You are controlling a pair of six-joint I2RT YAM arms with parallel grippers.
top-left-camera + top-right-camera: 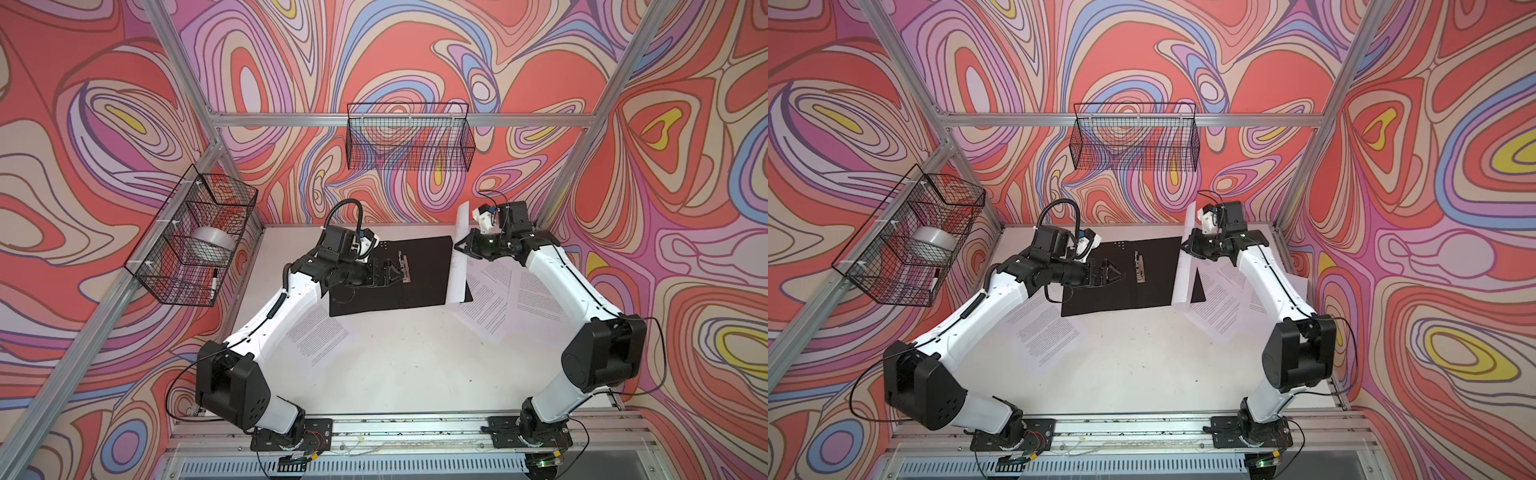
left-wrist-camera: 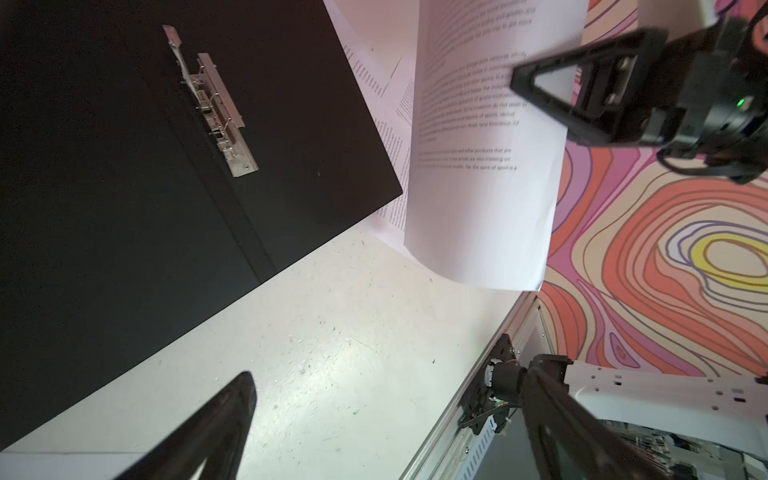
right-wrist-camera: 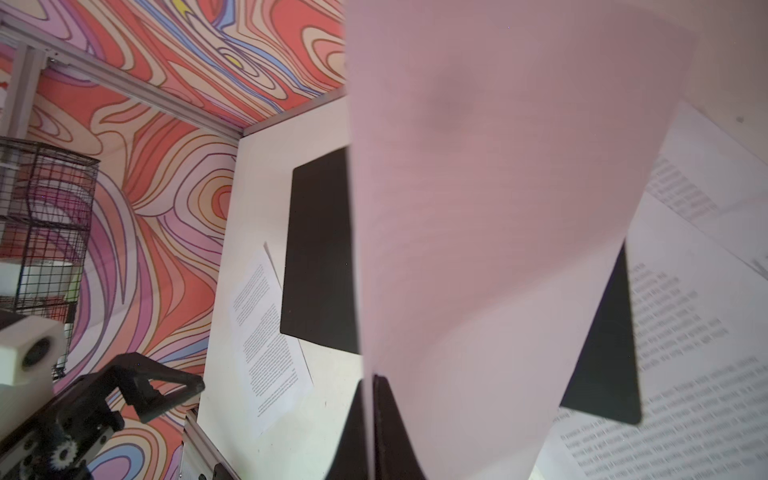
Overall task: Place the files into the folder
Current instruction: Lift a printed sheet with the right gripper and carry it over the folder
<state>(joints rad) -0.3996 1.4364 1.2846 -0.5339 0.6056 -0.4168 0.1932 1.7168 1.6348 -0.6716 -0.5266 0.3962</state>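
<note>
Black inside faces on the folder (image 1: 424, 286), silver metal clip (image 1: 404, 268) at its spine, files (image 1: 318, 336) white with blocks of small black text, bench (image 1: 407, 365) plain white, walls (image 1: 415, 50) in swirling coral, lilac, blue, cream and yellow bands with dark outlines, wire baskets (image 1: 409, 137) black mesh, robot arms (image 1: 557, 282) white with black joints

White arm links (image 1: 286, 316), black joint housings (image 1: 232, 386), black triangular fingers (image 2: 224, 419), looped black cables (image 1: 343, 202)

held paper sheet (image 2: 478, 199), left wrist view: small black print, mostly blurred; only the words "products that are" and "spirit of sport is a" can be read | loose sheets (image 1: 320, 336) (image 1: 1046, 336) on the table, both top views: printed blocks too small to read
</note>
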